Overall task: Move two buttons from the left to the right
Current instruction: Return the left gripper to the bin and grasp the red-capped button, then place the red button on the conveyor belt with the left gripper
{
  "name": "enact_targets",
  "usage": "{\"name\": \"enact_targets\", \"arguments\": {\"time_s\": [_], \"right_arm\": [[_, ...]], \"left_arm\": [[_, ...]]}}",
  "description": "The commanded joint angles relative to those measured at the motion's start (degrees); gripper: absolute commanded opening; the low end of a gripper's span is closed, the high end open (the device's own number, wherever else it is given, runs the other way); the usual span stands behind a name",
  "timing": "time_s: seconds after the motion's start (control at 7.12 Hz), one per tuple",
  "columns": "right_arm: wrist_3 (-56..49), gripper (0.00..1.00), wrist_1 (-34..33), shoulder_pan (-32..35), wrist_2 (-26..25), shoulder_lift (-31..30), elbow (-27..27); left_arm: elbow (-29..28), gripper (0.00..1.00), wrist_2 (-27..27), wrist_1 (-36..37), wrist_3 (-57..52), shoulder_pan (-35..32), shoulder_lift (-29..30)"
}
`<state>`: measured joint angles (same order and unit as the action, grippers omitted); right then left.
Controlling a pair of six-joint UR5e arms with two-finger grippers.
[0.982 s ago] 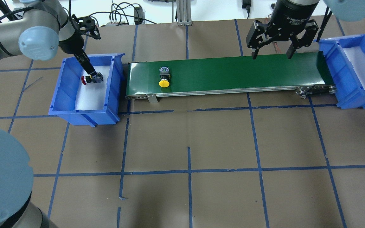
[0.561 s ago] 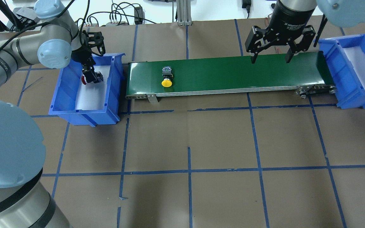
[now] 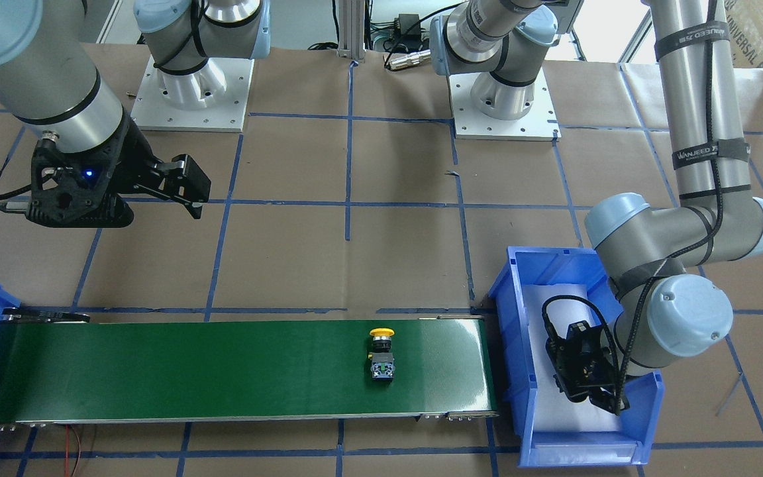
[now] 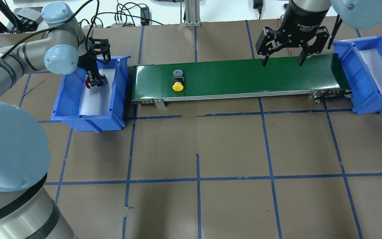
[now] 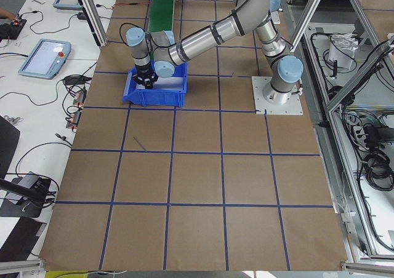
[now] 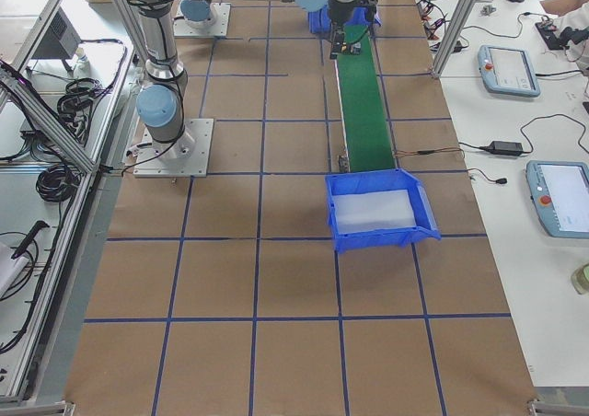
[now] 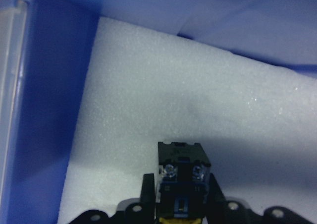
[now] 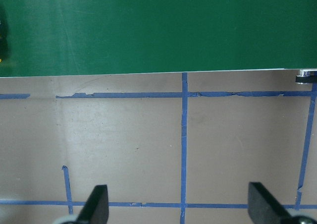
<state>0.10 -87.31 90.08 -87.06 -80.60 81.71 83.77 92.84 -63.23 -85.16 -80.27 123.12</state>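
Observation:
The red button (image 4: 88, 83) is between the fingers of my left gripper (image 4: 95, 79), inside the left blue bin (image 4: 88, 116). In the left wrist view its grey-black contact block (image 7: 182, 177) sits between the two fingers (image 7: 147, 190), over white foam. The yellow button (image 4: 177, 81) lies on the green conveyor belt (image 4: 244, 76) near its left end, cap toward the robot; it also shows in the front-facing view (image 3: 381, 351). My right gripper (image 4: 281, 61) is open and empty above the table on the robot's side of the belt.
The right blue bin (image 4: 370, 103), lined with white foam, stands at the belt's right end. The left bin (image 3: 573, 450) touches the belt's other end. Brown paper with blue tape lines covers the table (image 4: 197, 149). Cables lie at the far edge.
The yellow button has moved a little to the right along the belt. My left arm has swung its elbow back, the gripper now closing on the red button. The right gripper hardly moved.

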Motion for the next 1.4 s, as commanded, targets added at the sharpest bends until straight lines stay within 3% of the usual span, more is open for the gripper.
{"name": "enact_targets", "arguments": {"time_s": [0.0, 0.28, 0.7, 0.98, 1.26], "right_arm": [[-0.01, 1.0, 0.03, 0.0, 0.04, 0.0, 0.03], [-0.01, 1.0, 0.03, 0.0, 0.04, 0.0, 0.12], [-0.01, 1.0, -0.06, 0.0, 0.04, 0.09, 0.12], [-0.01, 1.0, -0.06, 0.0, 0.04, 0.09, 0.12], [-0.01, 1.0, -0.06, 0.0, 0.04, 0.09, 0.21]], "left_arm": [[-0.19, 0.11, -0.38, -7.92, 4.44, -0.5, -10.04], [-0.1, 0.11, -0.38, -9.02, 32.09, -4.33, -13.69], [-0.28, 0.11, -0.38, -7.8, 79.02, -14.53, -9.68], [-0.37, 0.11, -0.47, 0.18, 90.92, -17.54, -2.48], [-2.38, 0.15, -0.47, 2.15, 93.06, -17.55, -0.17]]}}
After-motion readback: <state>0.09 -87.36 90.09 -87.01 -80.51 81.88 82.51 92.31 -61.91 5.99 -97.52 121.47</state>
